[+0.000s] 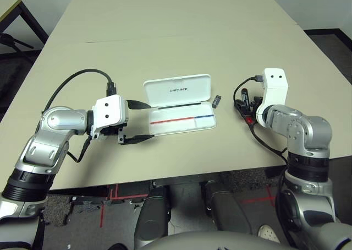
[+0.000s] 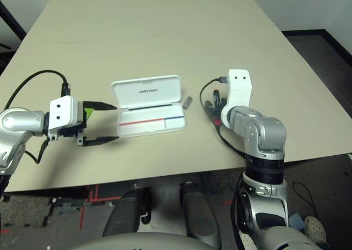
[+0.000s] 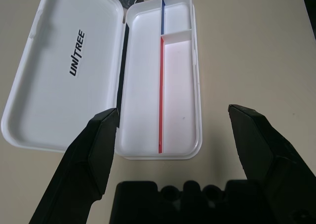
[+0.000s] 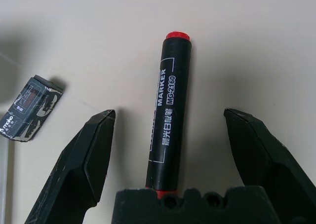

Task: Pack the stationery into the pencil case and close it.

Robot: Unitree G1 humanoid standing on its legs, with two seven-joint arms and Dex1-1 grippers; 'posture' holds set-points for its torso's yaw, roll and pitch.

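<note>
**Case open, marker between right tool's fingers**

Pencil case [image 1: 179,106] lies open mid-worktop [image 1: 165,35], lid flat, "UNITREE" printed on it; red-and-blue divider [image 1: 181,119] in the tray. Left tool [image 1: 137,120] spread wide, empty, just left of case. Right tool [image 4: 168,150] spread wide, fingers astride the black marker [image 4: 168,120], not gripping; label reads "MARKER MG-2160". Small dark grey piece [image 1: 216,101] lies beside case's right end; its lettering is unreadable.

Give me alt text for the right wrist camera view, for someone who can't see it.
A black marker with a red end lies flat on the beige table, between the wide-open black fingers of the right gripper, not gripped. A small dark grey stubby piece lies apart from it on the table.
</note>
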